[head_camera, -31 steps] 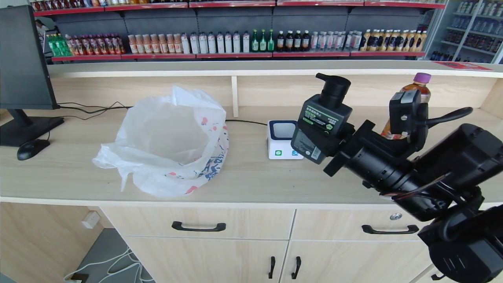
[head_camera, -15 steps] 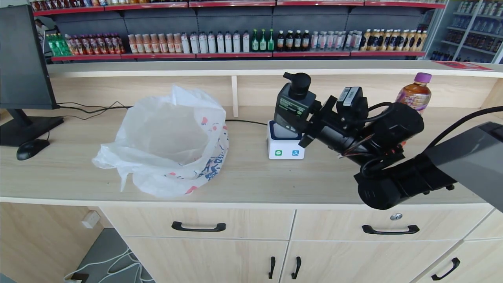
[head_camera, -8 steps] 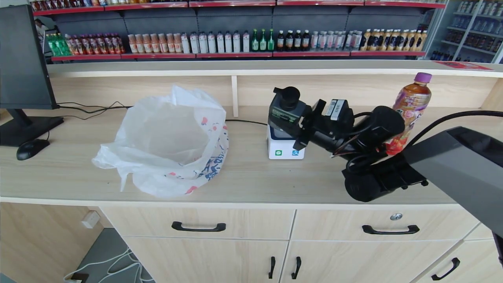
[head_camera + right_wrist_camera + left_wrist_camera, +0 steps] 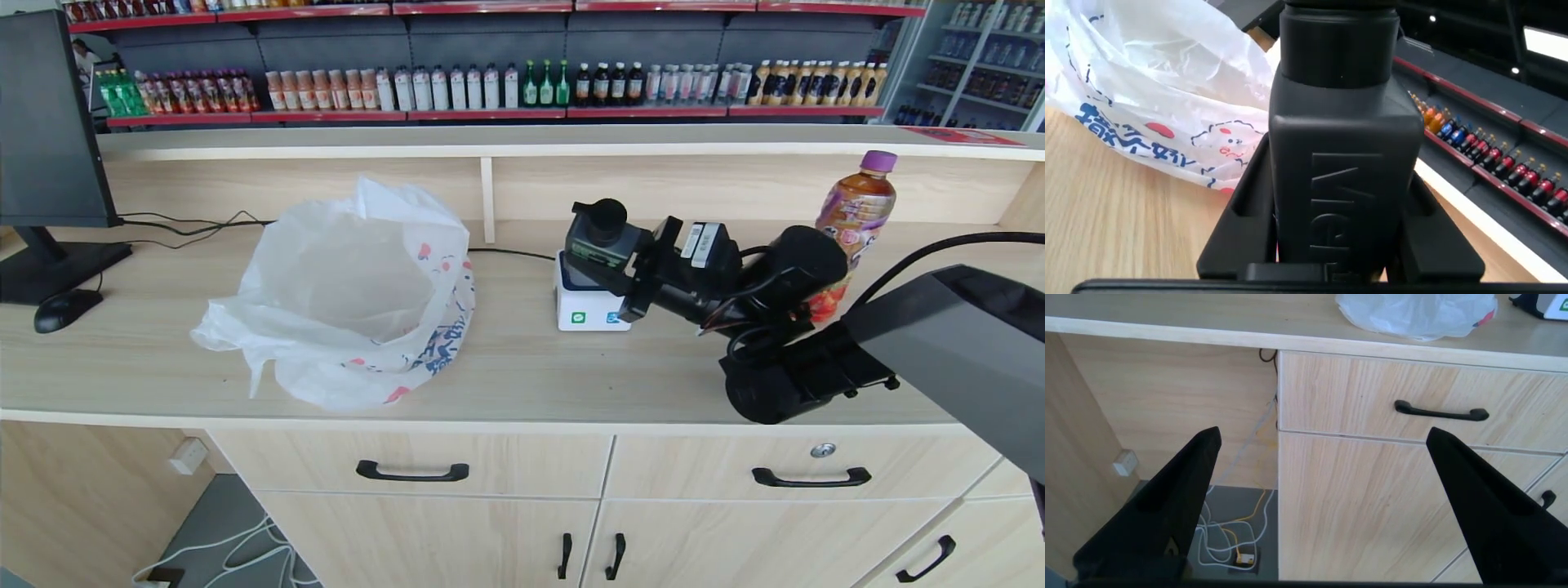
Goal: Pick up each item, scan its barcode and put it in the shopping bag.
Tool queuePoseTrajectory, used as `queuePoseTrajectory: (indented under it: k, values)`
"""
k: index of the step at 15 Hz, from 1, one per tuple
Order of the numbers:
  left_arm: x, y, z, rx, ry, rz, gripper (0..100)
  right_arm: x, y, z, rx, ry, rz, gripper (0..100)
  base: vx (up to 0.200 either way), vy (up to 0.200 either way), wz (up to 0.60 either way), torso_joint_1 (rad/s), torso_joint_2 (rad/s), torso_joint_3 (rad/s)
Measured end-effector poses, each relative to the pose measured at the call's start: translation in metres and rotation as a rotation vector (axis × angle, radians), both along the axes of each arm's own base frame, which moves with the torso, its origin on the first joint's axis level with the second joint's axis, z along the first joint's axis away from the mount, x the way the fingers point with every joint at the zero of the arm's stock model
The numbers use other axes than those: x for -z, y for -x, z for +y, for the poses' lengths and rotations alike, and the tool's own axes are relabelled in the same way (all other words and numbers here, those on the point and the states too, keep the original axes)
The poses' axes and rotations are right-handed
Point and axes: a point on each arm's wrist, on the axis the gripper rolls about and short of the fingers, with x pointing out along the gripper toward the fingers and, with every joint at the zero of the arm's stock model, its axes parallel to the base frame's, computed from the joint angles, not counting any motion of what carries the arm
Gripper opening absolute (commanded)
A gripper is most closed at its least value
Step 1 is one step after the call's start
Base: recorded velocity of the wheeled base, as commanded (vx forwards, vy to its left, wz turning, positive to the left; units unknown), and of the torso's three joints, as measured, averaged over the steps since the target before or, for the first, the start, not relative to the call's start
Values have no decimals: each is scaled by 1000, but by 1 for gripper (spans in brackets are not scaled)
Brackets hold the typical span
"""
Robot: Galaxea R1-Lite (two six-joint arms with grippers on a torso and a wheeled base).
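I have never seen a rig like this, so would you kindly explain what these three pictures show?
It is a two-armed robot at a shop checkout. The wide picture comes from a camera on its head, looking down at the wooden counter. The other two come from cameras on its wrists. On the counter are a white shopping bag, a white scanner, a drink bottle with a purple cap, and a monitor at the left. The right pincer is shut on a dark bottle, holding it just over the scanner; the right wrist picture shows that bottle close up. The left pincer hangs open and empty a little above counter level, before the drawers.
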Motion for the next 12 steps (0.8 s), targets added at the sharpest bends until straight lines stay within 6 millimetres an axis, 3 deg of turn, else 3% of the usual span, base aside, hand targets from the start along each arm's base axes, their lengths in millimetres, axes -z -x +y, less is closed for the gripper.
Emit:
queuePoseTrajectory:
  k: [4,10,12]
  values:
    - [0,0,0,0,0,0,100,-2,3,-2,0,0,5,0,0,0,0,0,0,0]
    - [0,0,0,-1,1,0,100,-26,46,-18,-11,0,56,0,0,0,0,0,0,0]
    - [0,0,0,-1,0,0,100,-33,52,-21,-4,-12,52,0,0,0,0,0,0,0]
